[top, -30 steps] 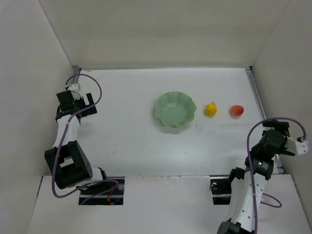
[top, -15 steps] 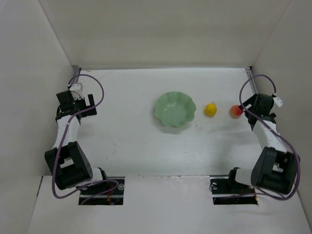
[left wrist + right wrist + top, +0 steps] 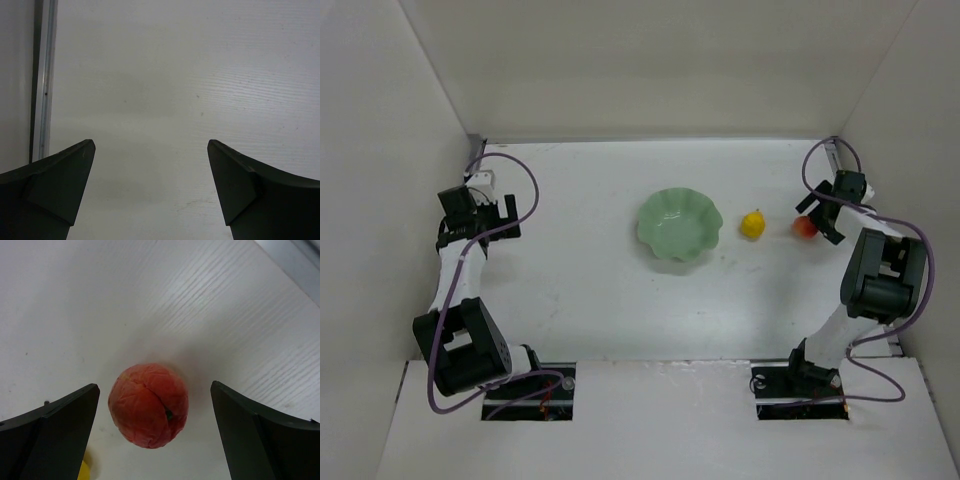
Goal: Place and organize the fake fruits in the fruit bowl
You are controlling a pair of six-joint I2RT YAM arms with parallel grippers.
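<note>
White table [image 3: 580, 260], red peach [image 3: 149, 405] between spread right fingers [image 3: 55, 425], untouched

Two fake fruits: one yellow pear [image 3: 752, 224] and one red-orange peach [image 3: 804, 227]. One pale green scalloped bowl [image 3: 680, 225], one white table [image 3: 580, 260]. Two robot arms, left arm [image 3: 455, 278] and right arm [image 3: 880, 275], with two two-finger grippers to match: left gripper [image 3: 150, 160], right gripper [image 3: 152, 387].
</note>
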